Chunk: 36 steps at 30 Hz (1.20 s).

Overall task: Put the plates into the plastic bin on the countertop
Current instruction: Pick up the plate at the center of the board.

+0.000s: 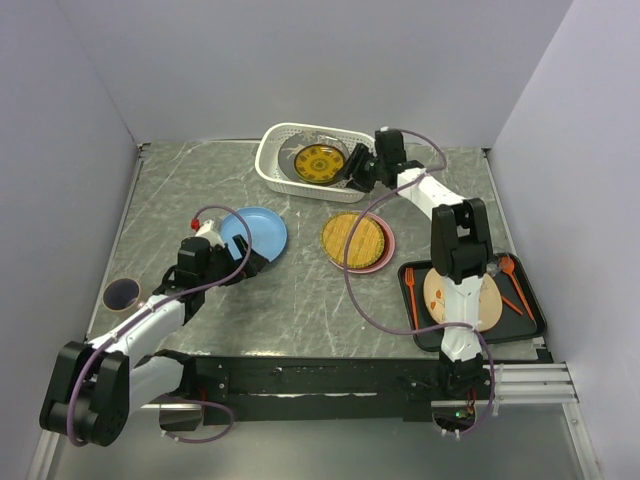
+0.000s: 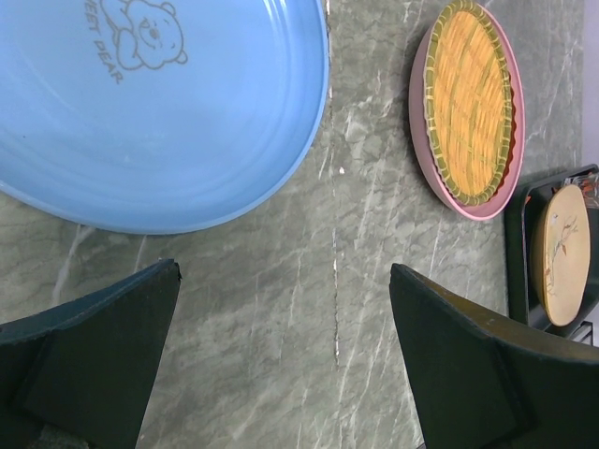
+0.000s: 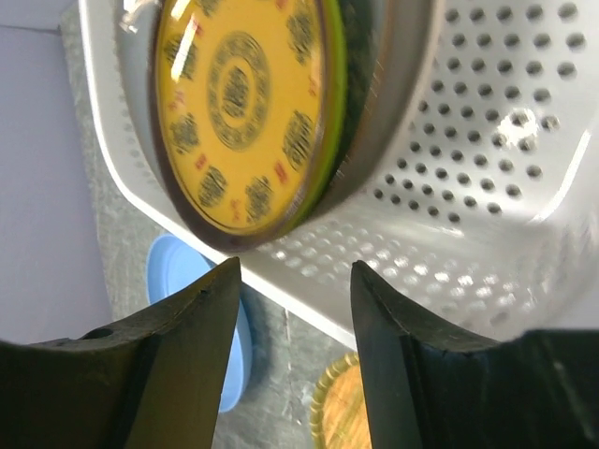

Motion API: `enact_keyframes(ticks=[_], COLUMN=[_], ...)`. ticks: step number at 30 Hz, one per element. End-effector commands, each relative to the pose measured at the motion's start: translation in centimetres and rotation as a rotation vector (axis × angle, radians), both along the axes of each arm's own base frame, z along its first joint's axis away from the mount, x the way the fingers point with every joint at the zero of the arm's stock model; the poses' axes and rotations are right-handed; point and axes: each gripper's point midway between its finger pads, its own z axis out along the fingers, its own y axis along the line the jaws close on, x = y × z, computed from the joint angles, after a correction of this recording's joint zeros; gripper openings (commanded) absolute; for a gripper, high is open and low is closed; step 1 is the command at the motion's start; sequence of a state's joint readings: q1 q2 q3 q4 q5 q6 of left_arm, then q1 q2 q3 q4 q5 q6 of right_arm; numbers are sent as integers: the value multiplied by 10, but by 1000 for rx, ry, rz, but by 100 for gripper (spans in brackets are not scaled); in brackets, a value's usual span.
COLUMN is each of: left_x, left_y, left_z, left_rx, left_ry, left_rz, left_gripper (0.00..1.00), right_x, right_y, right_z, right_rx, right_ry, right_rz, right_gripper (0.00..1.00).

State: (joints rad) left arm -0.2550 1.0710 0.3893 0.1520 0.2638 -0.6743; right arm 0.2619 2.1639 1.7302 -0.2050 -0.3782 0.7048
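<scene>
Left end effector (image 2: 285, 281): fingers apart, low over the surface (image 2: 281, 355), just beside blue plate (image 2: 159, 122). Right end effector (image 3: 295, 271): fingers apart at white bin (image 3: 487, 140) rim. Yellow patterned plate (image 3: 239, 103) inside, seemingly tilted; view blurred.

Before our left claw (image 2: 283, 281) we see a blue bear-printed plate (image 2: 159, 112); before the right claw (image 3: 295, 281), a yellow black-patterned plate (image 3: 239, 103).

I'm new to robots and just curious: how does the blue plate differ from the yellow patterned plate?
The blue plate lies on the countertop, outside the plastic bin; the yellow plate sits inside that bin. The blue plate is plain apart from a small bear drawing; the yellow plate is covered with dark medallions and has a dark rim. Both are round.
</scene>
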Motion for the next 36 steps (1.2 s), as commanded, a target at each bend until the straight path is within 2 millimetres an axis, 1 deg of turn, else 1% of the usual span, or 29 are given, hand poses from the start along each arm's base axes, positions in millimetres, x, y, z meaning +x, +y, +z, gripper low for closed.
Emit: enact_keyframes(ticks=[1, 2, 4, 5, 6, 7, 8, 9, 10, 11, 12, 13, 14, 15, 17, 18, 19, 20, 21, 23, 24, 26, 27, 29, 30, 32, 33, 36], left_x=[6, 5, 5, 5, 5, 5, 5, 4, 5, 5, 5, 4, 4, 3, 3, -1, -2, -3, -2, -3, -3, -5, -6, -7, -8, -9, -10, -10], left_y=[-1, -1, 3, 4, 7, 8, 10, 13, 18, 19, 21, 22, 23, 24, 26, 28, 29, 31, 32, 35, 37, 39, 40, 42, 43, 44, 45, 48], left_z=[9, 9, 9, 11, 9, 11, 12, 11, 10, 13, 13, 14, 17, 18, 22, 18, 18, 18, 20, 20, 19, 19, 19, 18, 18, 17, 15, 9], left_rx=[-1, 1, 11, 13, 23, 26, 36, 48, 65, 67, 69, 72, 67, 62, 52, 55, 52, 57, 59, 71, 76, 80, 75, 70, 66, 62, 62, 62], left_ry=[-28, -29, -25, -32, -25, -29, -27, -13, -8, -12, -8, -5, -17, -17, -33, -12, -12, -8, -10, -1, 3, 9, 9, 9, 7, 9, 12, 26], left_rz=[1, 3, 19, 26, 39, 46, 56, 67, 89, 98, 108, 117, 122, 134, 152, 161, 166, 175, 180, 192, 197, 206, 213, 221, 224, 229, 232, 242], left_gripper=[99, 99, 99, 99, 99, 99, 99, 99, 99, 99, 99, 99, 99, 99, 99, 99, 99, 99, 99, 99, 99, 99, 99, 99, 99, 99, 99, 99], right_x=[1, -1, -6, -9, -13, -18, -23, -28, -35, -40, -45, -52, -59, -67, -80, -88, -94, -100, -108, -120, -126, -135, -141, -149, -152, -158, -161, -167], right_y=[-6, -7, -8, -9, -8, -8, -9, -9, -11, -11, -11, -13, -14, -15, -15, -17, -15, -17, -18, -18, -20, -22, -24, -26, -29, -32, -33, -33], right_z=[68, 80, 88, 100, 104, 102, 113, 115, 107, 120, 121, 113, 121, 111, 119, 107, 107, 112, 100, 101, 90, 92, 81, 79, 72, 70, 63, 60], right_rx=[28, 39, 52, 60, 67, 73, 78, 81, 78, 92, 96, 97, 102, 98, 113, 107, 112, 118, 109, 110, 104, 110, 104, 99, 86, 80, 74, 81], right_ry=[-186, -209, -228, -252, -259, -256, -277, -281, -262, -298, -303, -290, -308, -288, -309, -287, -294, -308, -287, -293, -271, -284, -266, -268, -254, -257, -247, -237], right_rz=[-23, -30, -33, -33, -29, -28, -25, -23, -25, -23, -21, -22, -18, -17, -4, -3, 3, 3, 7, 16, 16, 15, 13, 16, 10, 7, 5, 15], right_gripper=[59, 59, 59, 59, 59, 59, 60, 60, 60, 60, 60, 60, 60, 61, 61, 61, 61, 61, 61, 61, 61, 61, 61, 61, 62, 62, 62, 62])
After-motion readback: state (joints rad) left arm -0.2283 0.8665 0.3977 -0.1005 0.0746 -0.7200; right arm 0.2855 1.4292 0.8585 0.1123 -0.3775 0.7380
